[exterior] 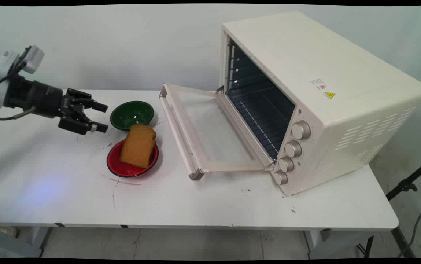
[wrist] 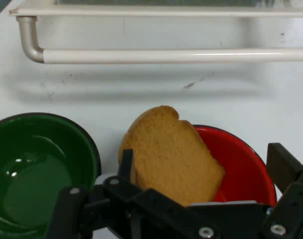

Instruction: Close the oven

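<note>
Claw (exterior: 101,117) spread, empty, at bread slice's (exterior: 138,145) 10 o'clock; slice leans on red plate (exterior: 122,169), could topple if nudged.

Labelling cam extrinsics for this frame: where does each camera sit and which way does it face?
Main view: fixed above the table's near side, looking down across it to the wall; shows the open toaster oven, its dropped door, and the pincer entering from the left, fingers apart.
Hand view: on the hand, looking along the pincer toward the door handle; black linkage and fingers rise from the bottom edge.
Shared: green bowl, bread slice on the red plate, door handle.
</note>
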